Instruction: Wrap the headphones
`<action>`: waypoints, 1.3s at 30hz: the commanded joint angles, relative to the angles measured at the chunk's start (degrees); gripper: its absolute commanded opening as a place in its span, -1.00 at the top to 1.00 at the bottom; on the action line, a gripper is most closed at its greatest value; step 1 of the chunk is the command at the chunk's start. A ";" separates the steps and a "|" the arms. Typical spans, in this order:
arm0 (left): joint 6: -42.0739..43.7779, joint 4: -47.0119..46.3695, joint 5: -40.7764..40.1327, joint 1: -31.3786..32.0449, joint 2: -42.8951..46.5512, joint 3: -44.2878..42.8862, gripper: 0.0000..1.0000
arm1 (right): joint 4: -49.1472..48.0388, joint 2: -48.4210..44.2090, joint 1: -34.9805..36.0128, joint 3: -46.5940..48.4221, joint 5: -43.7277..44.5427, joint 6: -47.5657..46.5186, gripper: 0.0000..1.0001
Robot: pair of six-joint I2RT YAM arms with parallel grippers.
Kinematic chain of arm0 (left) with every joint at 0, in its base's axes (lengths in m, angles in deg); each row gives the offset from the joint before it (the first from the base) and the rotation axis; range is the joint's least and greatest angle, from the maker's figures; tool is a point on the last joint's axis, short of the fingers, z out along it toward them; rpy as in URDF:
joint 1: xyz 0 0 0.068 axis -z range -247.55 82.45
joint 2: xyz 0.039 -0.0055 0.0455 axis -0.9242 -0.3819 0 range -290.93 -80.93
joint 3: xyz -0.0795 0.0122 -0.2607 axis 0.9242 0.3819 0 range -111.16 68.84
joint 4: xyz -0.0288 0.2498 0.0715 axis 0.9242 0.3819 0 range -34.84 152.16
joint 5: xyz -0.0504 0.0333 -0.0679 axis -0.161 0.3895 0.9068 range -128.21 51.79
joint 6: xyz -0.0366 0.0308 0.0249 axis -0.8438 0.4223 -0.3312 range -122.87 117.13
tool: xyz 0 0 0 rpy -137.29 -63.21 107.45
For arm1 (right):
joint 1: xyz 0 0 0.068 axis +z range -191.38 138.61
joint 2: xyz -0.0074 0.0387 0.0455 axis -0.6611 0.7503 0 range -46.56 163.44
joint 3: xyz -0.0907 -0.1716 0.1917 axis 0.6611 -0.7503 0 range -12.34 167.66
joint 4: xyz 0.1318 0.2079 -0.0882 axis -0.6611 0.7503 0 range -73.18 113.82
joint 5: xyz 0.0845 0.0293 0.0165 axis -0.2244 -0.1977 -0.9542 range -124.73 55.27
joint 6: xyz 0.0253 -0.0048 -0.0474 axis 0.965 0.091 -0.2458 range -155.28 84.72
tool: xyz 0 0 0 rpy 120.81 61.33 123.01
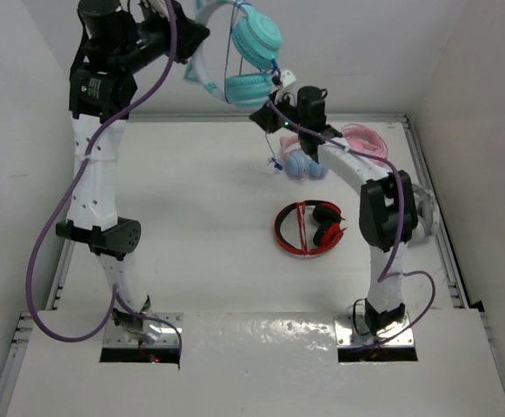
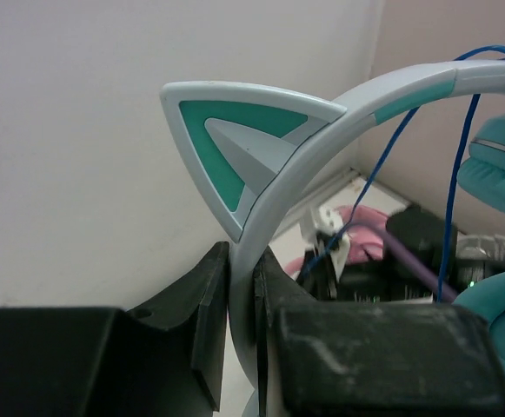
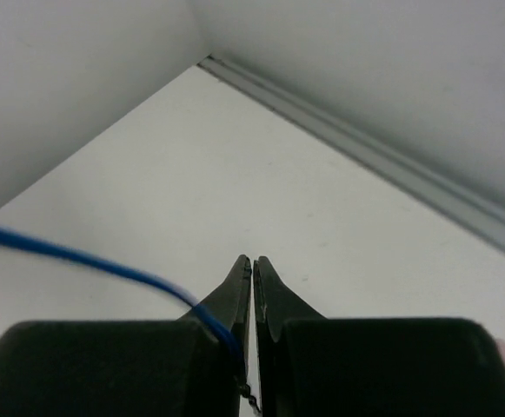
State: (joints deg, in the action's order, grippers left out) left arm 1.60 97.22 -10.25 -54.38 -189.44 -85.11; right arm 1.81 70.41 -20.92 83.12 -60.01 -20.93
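Note:
The teal headphones (image 1: pixel 254 54) hang in the air at the top of the top view, with two turquoise cups and a pale mint headband (image 1: pixel 196 74). My left gripper (image 1: pixel 189 36) is raised high and shut on the headband. In the left wrist view the jaws (image 2: pixel 242 291) clamp the band just below a cat ear (image 2: pixel 235 148). The thin blue cable (image 2: pixel 448 182) runs down past the cups. My right gripper (image 1: pixel 268 111) is just below the cups, shut on the cable (image 3: pixel 104 261), which enters its closed jaws (image 3: pixel 252 265) from the left. A cable end dangles (image 1: pixel 275 161).
A pink-banded pair with blue cups (image 1: pixel 305 165) lies on the table below the right gripper. An all-pink pair (image 1: pixel 365 139) lies at the back right. A red and black pair (image 1: pixel 308 228) lies mid-table. White walls enclose the table on the back and both sides.

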 commanded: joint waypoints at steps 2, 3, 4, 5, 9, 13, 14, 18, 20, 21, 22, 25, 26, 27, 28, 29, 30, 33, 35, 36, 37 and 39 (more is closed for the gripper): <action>-5.62 -5.77 -5.10 -1.74 0.31 -2.93 1.00 | -12.75 3.35 2.38 -3.26 -3.28 10.25 0.98; -4.74 -5.50 -7.29 -1.74 0.40 -2.94 1.00 | -14.60 4.57 2.90 -3.96 -3.46 11.30 1.00; -2.56 -5.24 -8.36 -1.74 0.49 -2.94 1.00 | -17.92 5.11 3.26 -4.66 -3.64 13.58 1.00; -1.75 -4.63 -9.32 -1.74 0.67 -2.94 1.00 | -19.52 5.55 3.78 -6.06 -3.20 14.64 1.00; 5.10 -3.48 -16.87 -1.74 1.63 -0.57 1.00 | -27.09 5.38 3.44 -11.34 3.11 21.24 1.00; 10.11 -2.16 -23.82 -1.74 2.42 1.63 1.00 | -27.36 1.96 0.38 -16.34 11.38 21.95 1.00; 10.64 -2.16 -24.71 -1.74 2.51 1.90 1.00 | -27.36 1.43 -0.60 -16.97 13.65 22.56 1.00; 8.63 -2.34 -24.72 -2.18 2.34 1.37 1.00 | -27.09 -0.16 -4.56 -19.61 16.40 26.17 1.00; 6.44 -2.16 -23.40 -2.62 2.07 1.37 1.00 | -27.01 -0.60 -4.91 -20.40 16.14 24.95 1.00; 2.95 -2.07 -22.53 -2.80 1.73 1.46 1.00 | -27.62 -0.43 -4.74 -20.31 14.05 24.15 1.00; 0.56 -1.55 -21.99 -2.97 1.55 1.63 1.00 | -28.58 -0.25 -3.87 -20.40 12.98 24.23 1.00; -10.07 -1.89 -17.78 -6.12 0.76 3.83 1.00 | -34.03 0.89 0.16 -20.93 10.27 22.66 1.00; -15.14 -2.51 -15.33 -7.27 0.49 4.53 1.00 | -34.65 1.68 1.23 -20.58 9.03 21.96 1.00; -17.54 -4.17 -13.66 -8.50 -0.03 4.80 1.00 | -34.83 2.12 2.20 -20.23 7.89 21.08 1.00; -20.00 -5.23 -12.16 -9.99 -0.30 4.97 1.00 | -34.92 2.47 3.60 -20.14 6.31 21.07 1.00; -23.16 -6.37 -10.06 -12.44 -0.47 4.97 1.00 | -35.18 3.17 4.13 -20.31 5.86 21.42 1.00; -23.97 -7.95 -9.86 -13.16 -0.56 4.63 1.00 | -35.35 3.44 4.58 -21.10 5.59 21.68 1.00; -23.37 -8.40 -12.84 -15.63 -1.26 0.42 1.00 | -35.27 4.50 6.33 -22.94 5.15 22.65 1.00; -24.41 -9.45 -13.46 -17.29 -1.70 -1.43 1.00 | -33.96 4.94 8.17 -23.56 3.57 21.69 1.00; -25.12 -9.80 -13.64 -18.52 -1.79 -1.70 1.00 | -33.43 5.11 8.97 -23.65 2.79 20.99 1.00; -26.34 -9.89 -13.90 -19.14 -1.97 -1.70 1.00 | -32.12 5.11 9.84 -23.65 1.21 19.33 1.00; -27.41 -9.81 -14.78 -20.98 -2.14 -0.75 1.00 | -31.05 4.76 11.87 -24.18 -0.38 17.91 1.00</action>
State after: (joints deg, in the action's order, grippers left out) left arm -19.21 96.06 -24.23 -73.70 -193.33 -82.79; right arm -29.51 74.82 -11.04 59.58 -56.40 0.25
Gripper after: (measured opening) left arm 0.118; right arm 0.002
